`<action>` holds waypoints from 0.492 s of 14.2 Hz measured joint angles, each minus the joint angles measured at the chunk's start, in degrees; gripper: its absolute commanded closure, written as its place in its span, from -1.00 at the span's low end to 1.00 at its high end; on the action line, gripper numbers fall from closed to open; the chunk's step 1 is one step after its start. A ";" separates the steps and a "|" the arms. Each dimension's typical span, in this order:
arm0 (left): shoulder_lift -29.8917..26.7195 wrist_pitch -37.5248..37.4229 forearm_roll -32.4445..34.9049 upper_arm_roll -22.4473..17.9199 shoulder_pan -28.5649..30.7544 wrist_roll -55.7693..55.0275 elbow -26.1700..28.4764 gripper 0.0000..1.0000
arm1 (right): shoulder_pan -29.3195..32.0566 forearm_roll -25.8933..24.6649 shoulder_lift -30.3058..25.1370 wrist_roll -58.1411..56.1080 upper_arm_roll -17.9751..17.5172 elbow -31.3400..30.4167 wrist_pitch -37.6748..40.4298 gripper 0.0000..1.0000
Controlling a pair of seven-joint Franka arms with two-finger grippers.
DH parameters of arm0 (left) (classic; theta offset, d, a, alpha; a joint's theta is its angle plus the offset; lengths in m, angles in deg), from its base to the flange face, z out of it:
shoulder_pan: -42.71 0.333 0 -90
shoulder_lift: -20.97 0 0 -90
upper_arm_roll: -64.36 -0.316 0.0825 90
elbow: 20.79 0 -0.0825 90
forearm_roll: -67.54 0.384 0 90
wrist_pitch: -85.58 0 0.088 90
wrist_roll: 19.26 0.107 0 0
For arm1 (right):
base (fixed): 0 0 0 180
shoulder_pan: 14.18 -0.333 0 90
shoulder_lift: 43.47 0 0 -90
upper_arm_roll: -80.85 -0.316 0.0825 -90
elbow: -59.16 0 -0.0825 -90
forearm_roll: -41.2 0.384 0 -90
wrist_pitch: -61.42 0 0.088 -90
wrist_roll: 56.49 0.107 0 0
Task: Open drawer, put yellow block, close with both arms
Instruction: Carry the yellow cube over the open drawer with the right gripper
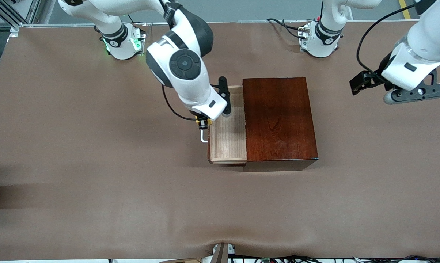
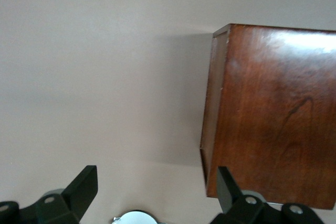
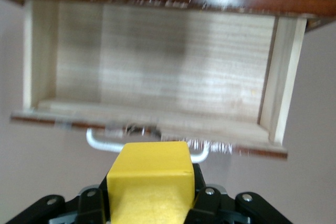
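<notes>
The tabletop (image 1: 95,164) is lit evenly from above, and soft shadows are cast on it beside the wooden box (image 1: 278,117) and under the right arm (image 1: 185,69). In the left wrist view a white glare is seen on the glossy box top (image 2: 310,40). In the right wrist view the drawer (image 3: 157,72) is slightly blurred, the yellow block (image 3: 149,182) is sharp, and a bright spot is reflected on the dark wood.

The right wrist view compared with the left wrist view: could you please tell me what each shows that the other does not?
Only the right wrist view shows the open drawer with its pale, empty inside, its white handle, and the yellow block gripped in the right tool. Only the left wrist view shows the left tool, open over bare table. Both show the dark wooden box.
</notes>
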 measured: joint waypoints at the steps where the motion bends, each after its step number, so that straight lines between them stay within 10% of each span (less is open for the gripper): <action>1: -1.05 0.35 0.00 -0.01 0.80 1.25 1.30 -1.00 | -0.88 0.00 1.25 1.12 0.01 0.25 -1.91 1.00; 7: -2.77 0.94 0.00 0.10 1.63 3.15 2.94 -1.00 | -2.75 -0.03 6.00 -0.40 0.21 0.38 -8.22 1.00</action>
